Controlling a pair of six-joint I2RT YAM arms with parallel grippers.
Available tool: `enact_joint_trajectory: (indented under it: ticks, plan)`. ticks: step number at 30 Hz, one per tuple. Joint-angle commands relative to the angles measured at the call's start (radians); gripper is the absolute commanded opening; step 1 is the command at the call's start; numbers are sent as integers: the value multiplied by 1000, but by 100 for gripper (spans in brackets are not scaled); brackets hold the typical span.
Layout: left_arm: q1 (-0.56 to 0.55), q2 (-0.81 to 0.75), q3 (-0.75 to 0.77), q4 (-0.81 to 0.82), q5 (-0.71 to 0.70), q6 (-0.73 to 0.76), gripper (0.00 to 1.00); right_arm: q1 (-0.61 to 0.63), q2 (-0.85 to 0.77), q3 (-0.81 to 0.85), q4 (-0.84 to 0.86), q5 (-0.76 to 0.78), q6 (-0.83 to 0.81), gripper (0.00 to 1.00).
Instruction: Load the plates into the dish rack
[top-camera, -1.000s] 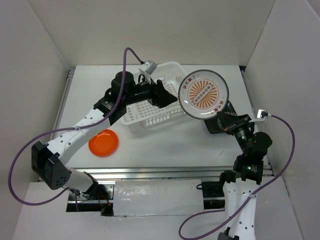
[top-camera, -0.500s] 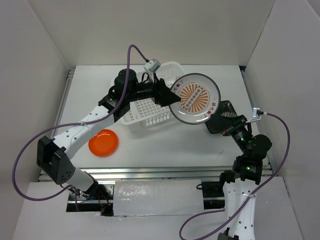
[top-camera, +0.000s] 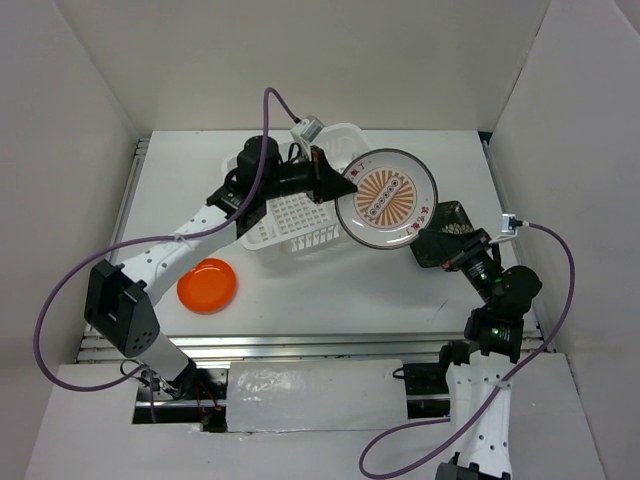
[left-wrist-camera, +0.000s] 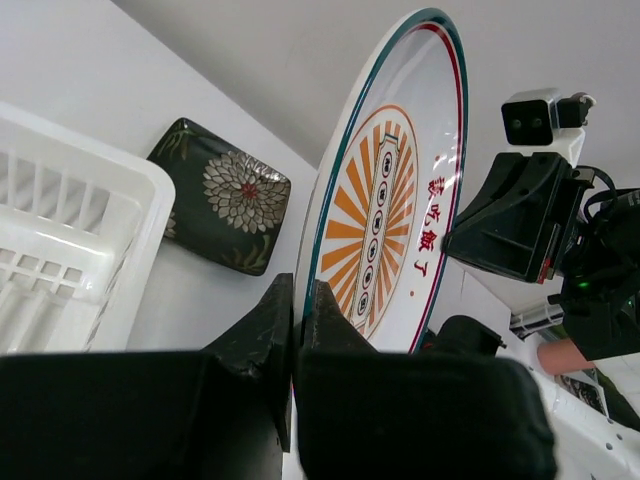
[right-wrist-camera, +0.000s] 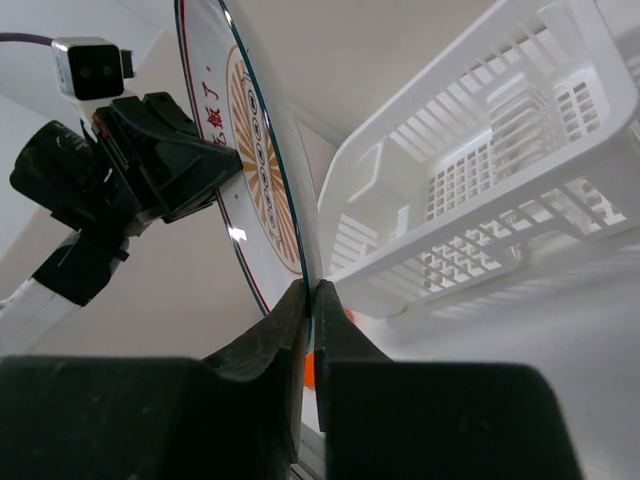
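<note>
White tabletop (top-camera: 330, 290) had the orange plate (top-camera: 207, 285) flat in open room at left, dish rack (top-camera: 290, 225) next, then left gripper (top-camera: 343, 188) and right gripper (top-camera: 432, 234) clamped tight on opposite rims of the airborne sunburst plate (top-camera: 385, 198) by the rack's right edge, dark square plate (top-camera: 457, 214) lying far right.

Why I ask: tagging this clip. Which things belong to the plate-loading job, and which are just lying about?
Job: sunburst plate, gripped by left pincer and right pincer; orange plate; dark square plate; dish rack.
Lying about: nothing for certain; the purple cables are part of the arms.
</note>
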Motion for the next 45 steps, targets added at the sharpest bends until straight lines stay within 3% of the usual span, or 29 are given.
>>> enact_joint_trajectory:
  ticks: [1,3,6,7,10,18,23,27,36,40,45]
  plan:
    - [-16,0,74,2,70,20,0,-3,2,21,42,20,-1,10]
    - [-17,3,103,-41,24,66,0,-3,-6,26,15,34,-21,20]
    - [-17,-1,169,-139,-74,136,0,-3,-14,30,-34,75,-50,48]
    - [-17,-3,189,-151,-123,156,0,-3,-14,30,-44,85,-56,64]
    - [-17,-3,257,-220,-237,236,0,-3,-24,24,-75,104,-70,89]
    - [-14,149,648,-524,-544,472,0,-5,-124,-34,-142,175,-129,99]
    - [-8,230,735,-555,-734,658,0,-3,-175,-121,-147,169,-129,100]
    - [15,325,810,-585,-875,699,0,-5,-202,-174,-105,190,-119,100]
    - [73,363,628,-446,-805,807,0,-3,-247,-208,-119,218,-146,100]
    - [98,429,617,-443,-735,879,0,-3,-270,-221,-107,241,-141,100]
    - [119,419,504,-311,-673,917,0,-3,-265,-218,-113,250,-156,100]
